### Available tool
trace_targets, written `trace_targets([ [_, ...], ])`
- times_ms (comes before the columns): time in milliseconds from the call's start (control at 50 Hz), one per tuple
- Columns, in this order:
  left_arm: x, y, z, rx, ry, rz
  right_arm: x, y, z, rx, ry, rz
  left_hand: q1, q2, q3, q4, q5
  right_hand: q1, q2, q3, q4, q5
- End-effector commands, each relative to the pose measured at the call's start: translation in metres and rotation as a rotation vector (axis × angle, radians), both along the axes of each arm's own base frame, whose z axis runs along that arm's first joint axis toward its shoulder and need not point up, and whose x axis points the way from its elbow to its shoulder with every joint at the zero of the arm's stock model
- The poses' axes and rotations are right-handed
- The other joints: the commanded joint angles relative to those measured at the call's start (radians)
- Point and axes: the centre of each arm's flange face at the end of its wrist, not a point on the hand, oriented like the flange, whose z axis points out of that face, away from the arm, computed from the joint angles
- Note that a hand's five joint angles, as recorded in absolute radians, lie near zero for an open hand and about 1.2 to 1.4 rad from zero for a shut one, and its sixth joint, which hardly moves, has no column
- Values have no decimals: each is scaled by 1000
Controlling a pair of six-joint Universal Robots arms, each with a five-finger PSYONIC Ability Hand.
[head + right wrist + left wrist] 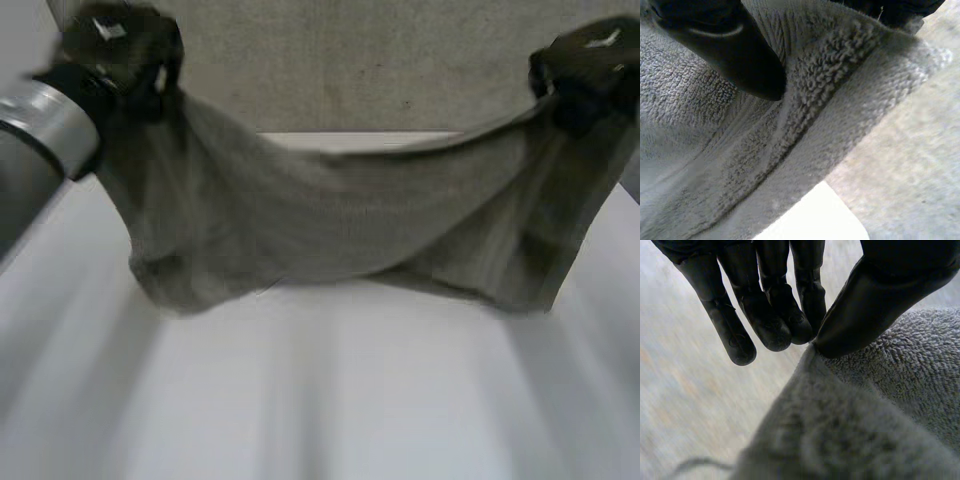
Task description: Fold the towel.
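You have the towel (340, 230) held up above the table (330, 400), sagging in the middle. Its lower folds hang close over the table, and I cannot tell whether they touch it. Your left robot hand (125, 50) pinches one upper corner between thumb and fingers. Your right robot hand (585, 70) grips the other upper corner, thumb pressed into the pile. Keeping the corners apart probably spreads the towel out so it can be laid down for a clean fold.

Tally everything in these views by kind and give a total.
Towel, grey: 1
Robot hands, black: 2, the left robot hand and the right robot hand, each pinching one end of the towel
Table, white: 1
Total: 4
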Motion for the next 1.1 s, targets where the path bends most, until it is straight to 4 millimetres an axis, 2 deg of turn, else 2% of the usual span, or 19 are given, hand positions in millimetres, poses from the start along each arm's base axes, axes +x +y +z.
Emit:
trace_targets([
  [20,-19,-60,-51,74,-30,-1,37,-38,-30,-67,16,-5,147,52,56,35,100,43,82,70,62,52],
  [100,-26,-86,-43,5,-6,8,46,-61,-19,-205,-21,-42,147,52,56,35,100,43,82,70,62,52],
  [140,-31,-102,-3,-140,51,26,46,-75,15,-387,-84,-90,147,52,56,35,100,43,82,70,62,52],
  [160,-31,-102,-3,-141,51,26,46,-75,15,-388,-84,-90,147,52,56,35,100,43,82,70,62,52],
  [200,-29,-102,51,-306,122,52,45,-74,58,-567,-164,-106,147,52,56,35,100,43,82,70,62,52],
  [220,-29,-102,51,-307,123,52,45,-74,58,-568,-164,-106,147,52,56,35,100,43,82,70,62,52],
  [300,-22,-89,106,-467,206,63,42,-61,95,-688,-229,-95,147,52,56,35,100,43,82,70,62,52],
  [380,-19,-83,119,-497,222,53,41,-59,93,-670,-222,-80,147,52,56,35,100,43,82,70,62,52],
  [480,-24,-86,84,-344,168,39,42,-61,57,-516,-161,-50,147,52,56,35,100,43,82,70,62,52],
  [520,-25,-89,41,-183,111,29,44,-59,24,-386,-110,1,147,52,56,35,100,43,82,70,62,52],
  [540,-25,-89,41,-182,110,29,44,-59,24,-386,-110,1,147,52,56,35,100,43,82,70,62,52],
  [580,-24,-86,-9,-22,54,21,40,-58,-14,-261,-69,44,147,52,56,35,100,43,82,70,62,52],
  [640,-22,-82,-35,56,25,19,35,-58,-34,-199,-53,58,147,52,56,35,100,43,82,70,62,52],
  [680,-21,-73,-83,163,-14,2,27,-56,-71,-97,-20,82,147,52,56,35,100,43,82,70,62,52],
  [780,-13,-55,-138,255,-48,-12,12,-51,-121,7,50,87,147,52,56,35,100,43,82,70,62,52],
  [920,5,-24,-153,278,-121,-8,-15,-35,-147,98,105,48,147,52,56,35,100,43,82,70,62,52],
  [980,14,-7,-149,271,-158,-20,-26,-24,-128,78,89,31,147,52,56,35,100,43,82,70,62,52],
  [1020,20,11,-121,205,-152,-41,-44,-12,-97,29,57,5,147,52,56,35,100,43,82,70,62,52],
  [1100,26,29,-93,131,-132,-51,-65,-2,-65,-17,11,-33,147,52,56,35,100,43,82,70,62,52],
])
